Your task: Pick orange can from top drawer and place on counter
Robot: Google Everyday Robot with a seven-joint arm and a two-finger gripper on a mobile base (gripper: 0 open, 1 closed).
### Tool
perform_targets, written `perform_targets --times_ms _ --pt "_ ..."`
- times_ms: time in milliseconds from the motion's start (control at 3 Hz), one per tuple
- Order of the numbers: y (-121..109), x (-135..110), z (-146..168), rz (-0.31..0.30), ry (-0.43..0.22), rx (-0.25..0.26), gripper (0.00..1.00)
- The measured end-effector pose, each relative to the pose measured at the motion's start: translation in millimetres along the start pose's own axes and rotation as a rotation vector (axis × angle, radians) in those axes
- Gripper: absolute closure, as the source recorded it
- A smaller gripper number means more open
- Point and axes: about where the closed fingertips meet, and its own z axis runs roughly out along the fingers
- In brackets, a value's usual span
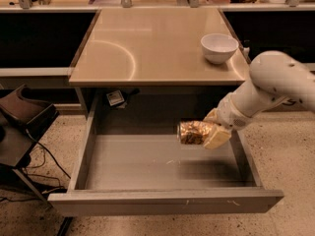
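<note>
The orange can, shiny gold-orange and dented, lies sideways in my gripper, held in the air above the right part of the open top drawer. My gripper is shut on the can, with a cream fingertip across its right end. My white arm reaches in from the right. The beige counter lies above and behind the drawer.
A white bowl stands on the counter's right front part. A dark chair or bag with cables sits on the floor at the left. A small tag hangs under the counter. Shelving runs along the back.
</note>
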Motion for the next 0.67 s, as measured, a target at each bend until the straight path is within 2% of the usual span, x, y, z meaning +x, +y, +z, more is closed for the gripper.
perform_targets --times_ms 333,667 --pt "-14 -24 -62 -0.002 -0.011 0.071 1.00" --pt "-45 -50 -91 0.004 -0.057 0.076 1.00"
